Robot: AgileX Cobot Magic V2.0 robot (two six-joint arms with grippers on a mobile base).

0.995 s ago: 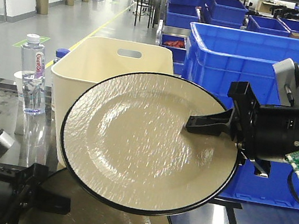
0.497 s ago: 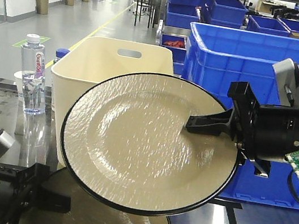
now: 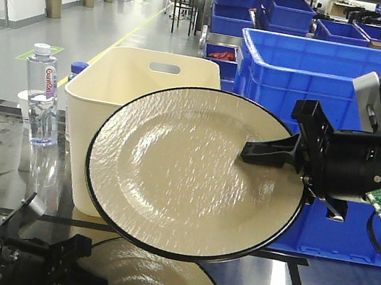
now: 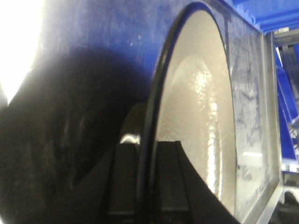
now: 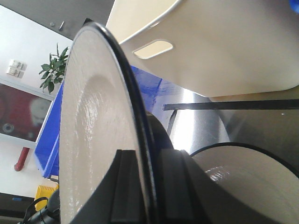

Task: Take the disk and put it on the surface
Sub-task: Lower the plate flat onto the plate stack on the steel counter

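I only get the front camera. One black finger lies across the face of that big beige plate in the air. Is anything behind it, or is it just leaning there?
Observer: The right wrist camera shows the plate edge-on: its black rim sits between two fingers of the right gripper, one on each face.
Operator: And the claw at the bottom left?
Observer: The left wrist camera shows the left gripper closed on the rim of a second plate, a finger on each side.
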